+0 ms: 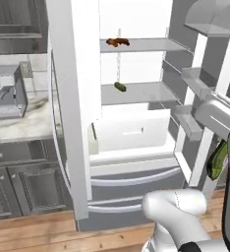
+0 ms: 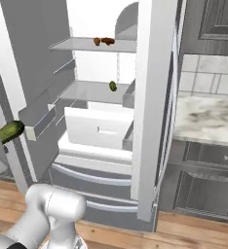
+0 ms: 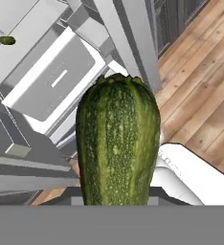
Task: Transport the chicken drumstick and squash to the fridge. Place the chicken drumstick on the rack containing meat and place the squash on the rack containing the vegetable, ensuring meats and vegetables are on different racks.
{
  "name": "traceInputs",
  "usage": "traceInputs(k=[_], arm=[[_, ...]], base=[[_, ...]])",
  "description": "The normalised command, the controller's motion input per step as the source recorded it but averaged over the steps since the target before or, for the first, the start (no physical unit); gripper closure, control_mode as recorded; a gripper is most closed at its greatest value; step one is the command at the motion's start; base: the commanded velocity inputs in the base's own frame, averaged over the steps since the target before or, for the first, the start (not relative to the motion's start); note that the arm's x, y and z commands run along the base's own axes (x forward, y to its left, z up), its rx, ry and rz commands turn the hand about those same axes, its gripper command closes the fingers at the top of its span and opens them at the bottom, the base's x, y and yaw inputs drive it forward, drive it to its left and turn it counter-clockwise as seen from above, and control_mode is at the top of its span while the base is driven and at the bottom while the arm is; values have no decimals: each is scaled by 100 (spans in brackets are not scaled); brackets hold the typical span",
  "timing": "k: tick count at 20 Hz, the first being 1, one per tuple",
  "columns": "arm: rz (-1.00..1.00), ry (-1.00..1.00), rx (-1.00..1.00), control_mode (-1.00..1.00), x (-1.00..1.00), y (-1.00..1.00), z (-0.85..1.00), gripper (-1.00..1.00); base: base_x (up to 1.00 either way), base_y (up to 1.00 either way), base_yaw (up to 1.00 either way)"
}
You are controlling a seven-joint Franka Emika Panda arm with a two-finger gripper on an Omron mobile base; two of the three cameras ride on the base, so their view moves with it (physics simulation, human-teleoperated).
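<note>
My gripper [image 1: 222, 146] is shut on the squash [image 3: 117, 143], a long mottled green vegetable that hangs in front of the open fridge [image 1: 136, 69], low at its right side, level with the drawer. The squash [image 1: 217, 160] also shows at the left edge of the right base view [image 2: 11, 131]. My fingertips show on either side of the squash. On the upper rack [image 1: 151, 45] lie the orange-brown chicken drumstick [image 2: 97, 41] and, touching or close beside it, the darker meat [image 2: 107, 41]. A short dark-green vegetable [image 1: 120, 86] lies on the lower rack [image 1: 141, 92].
Both fridge doors stand open: the left one [image 1: 70, 108] and the right one with its door bins [image 1: 195, 83]. A white drawer [image 1: 131, 130] sits under the racks. A marble counter [image 1: 18, 123] with an appliance [image 1: 6, 93] is to the left. Wooden floor [image 3: 200, 95] lies below.
</note>
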Motion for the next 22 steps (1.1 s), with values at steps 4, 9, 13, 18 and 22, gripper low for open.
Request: traceInputs(k=[4,9,13,18,22], arm=[[0,0,0,100,0,0,0,100],[0,0,0,100,0,0,0,100],[0,0,0,100,0,0,0,100],[0,0,0,100,0,0,0,100],[0,0,0,100,0,0,0,100]], base=[[100,-32,12],[100,-17,17],[100,1,2],[100,6,-1],[85,0,-20]])
